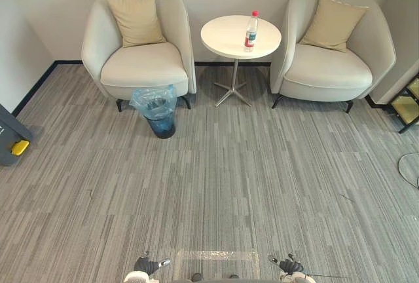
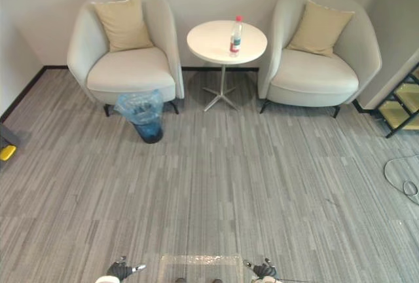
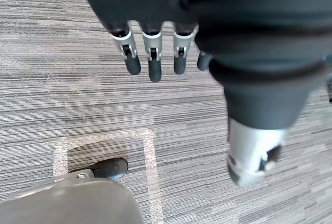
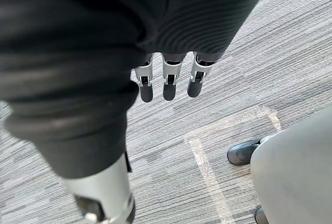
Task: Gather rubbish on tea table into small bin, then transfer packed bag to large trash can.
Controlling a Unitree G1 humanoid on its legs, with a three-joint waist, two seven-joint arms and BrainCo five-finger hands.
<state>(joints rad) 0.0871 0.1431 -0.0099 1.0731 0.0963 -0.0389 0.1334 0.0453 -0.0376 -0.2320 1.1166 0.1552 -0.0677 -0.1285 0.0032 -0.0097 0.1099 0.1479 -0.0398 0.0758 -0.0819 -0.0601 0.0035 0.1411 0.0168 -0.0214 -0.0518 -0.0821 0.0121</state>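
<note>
We see the plastic bottle (image 1: pixel 251 31), red-capped and upright, on the round white tabletop (image 1: pixel 222 39) at the far side of the room, close to the tabletop's right edge. The tabletop stands on one thin stem between the left armchair (image 1: pixel 143 67) and the right armchair (image 1: pixel 330 67), with a narrow gap to each; each chair holds a tan cushion (image 1: pixel 136 18).

The small bin (image 1: pixel 159 120), lined with a blue bag (image 1: pixel 152 99) whose mouth is spread open, stands on the carpet (image 1: pixel 249 178) at the near right corner of the left armchair, to the near left of the tabletop and apart from it. We cannot tell whether the bin touches the chair.

From there a wide stretch of open carpet runs toward us. A grey object with a yellow part (image 1: pixel 13 140) sits at its left edge and a dark-framed shelf (image 1: pixel 407 103) at its right edge.

A taped square (image 1: pixel 216 260) lies at the near edge between our left hand (image 1: pixel 147 266) and right hand (image 1: pixel 289 267). In both wrist views the fingers (image 3: pixel 154 63) hang straight and slightly apart over the carpet.
</note>
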